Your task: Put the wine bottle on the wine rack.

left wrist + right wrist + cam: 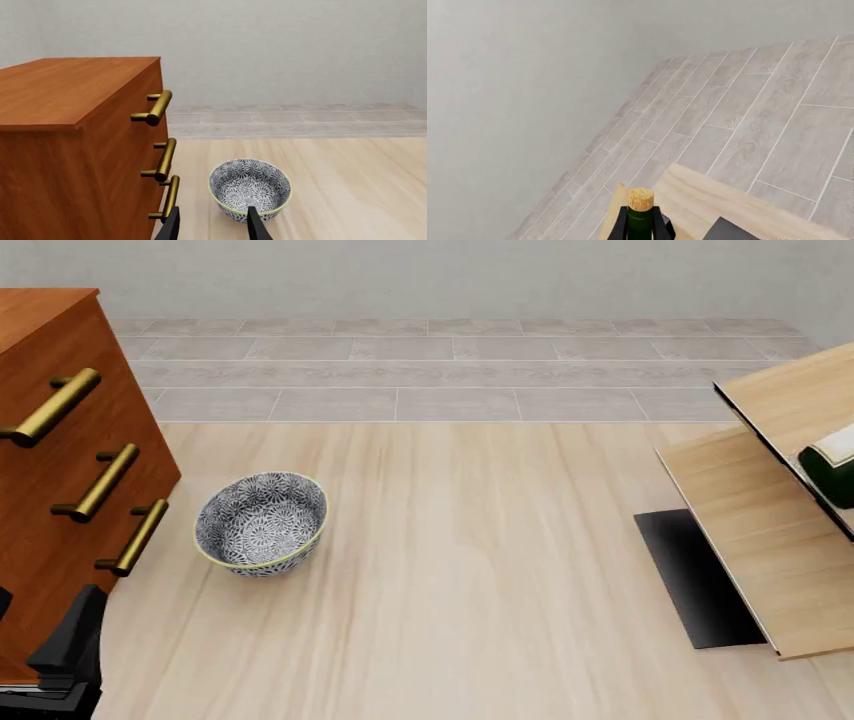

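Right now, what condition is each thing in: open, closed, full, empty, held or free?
wine bottle: corked, gripped at the neck between the right claw's fingers.
right claw: shut on the bottle.
left claw: open, holding nothing, aimed toward the bowl.
bowl: upright on the table, empty.
drawer cabinet: all three drawers closed.
wine rack: at the table's right; a dark bottle with a white label shows against its panels.

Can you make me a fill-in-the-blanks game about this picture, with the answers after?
1. The patterned bowl sits on the table next to the brown ____.
2. The drawer cabinet has ____ brass handles.
3. The wine bottle between the right gripper fingers has a ____ in its top.
4. The wine rack is made of pale ____.

Answers: cabinet; three; cork; wood
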